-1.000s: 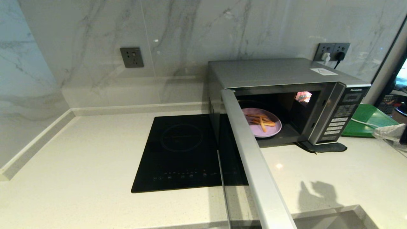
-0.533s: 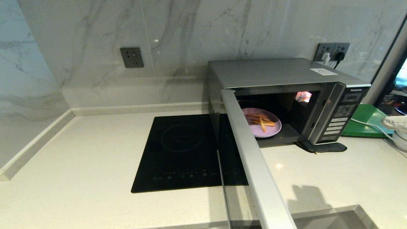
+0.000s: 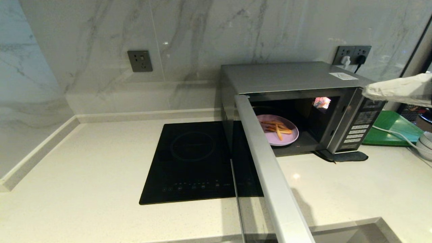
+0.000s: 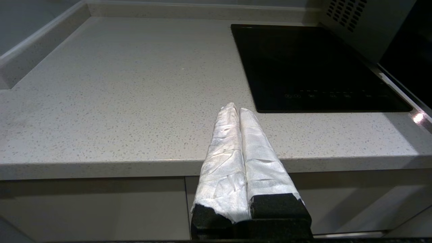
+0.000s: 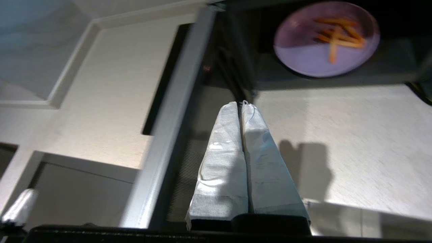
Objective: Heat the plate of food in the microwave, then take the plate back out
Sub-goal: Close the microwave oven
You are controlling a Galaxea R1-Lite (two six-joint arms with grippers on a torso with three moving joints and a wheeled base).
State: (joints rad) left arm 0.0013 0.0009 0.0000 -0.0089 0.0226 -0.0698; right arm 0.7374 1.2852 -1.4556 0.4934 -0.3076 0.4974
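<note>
The silver microwave point(image 3: 290, 78) stands at the back right of the counter with its door point(image 3: 270, 175) swung wide open toward me. Inside on the cavity floor sits the lilac plate of food point(image 3: 277, 134), orange sticks on it; the right wrist view shows the plate point(image 5: 325, 38) too. My right gripper point(image 3: 366, 90) is shut and empty, raised in the air at the right, level with the microwave's top right corner; seen from the wrist, the right gripper point(image 5: 239, 103) points down over the door and counter. My left gripper point(image 4: 235, 107) is shut and empty, parked at the counter's front edge.
A black induction hob point(image 3: 192, 162) lies left of the microwave. A green tray point(image 3: 391, 130), a white cable point(image 3: 393, 132) and stacked pale bowls point(image 3: 426, 144) sit at the far right. Wall sockets point(image 3: 352, 54) are behind. A sink rim point(image 3: 354, 226) borders the near right.
My right gripper has risen from low at the far right edge, by the bowls, to the height of the microwave's top and moved inward. Plate, door and left arm have not moved.
</note>
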